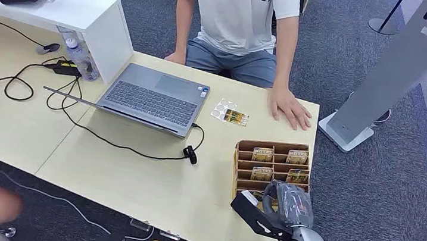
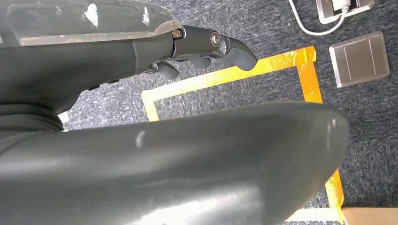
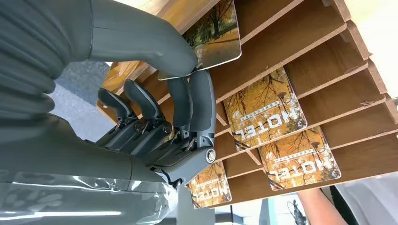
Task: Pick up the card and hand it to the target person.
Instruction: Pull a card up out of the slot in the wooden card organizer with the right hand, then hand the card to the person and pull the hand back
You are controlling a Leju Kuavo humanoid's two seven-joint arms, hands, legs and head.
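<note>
Glossy card [image 3: 213, 40], matt wooden rack [image 3: 300, 42], smooth table [image 1: 134, 172]

My right hand [image 3: 155, 126] is dark grey with a paler grey thumb, and the card [image 3: 213, 35] pinched between thumb and fingers is printed with golden autumn trees. Just beyond my fingers, the brown wooden rack [image 3: 328, 56] holds more cards [image 3: 265, 110] in the same orange-gold leaf pattern with white HOTEL lettering. Under my grey left hand [image 2: 206, 47], the carpet [image 2: 366, 117] is speckled blue-grey, crossed by yellow-orange tape [image 2: 225, 75].
</note>
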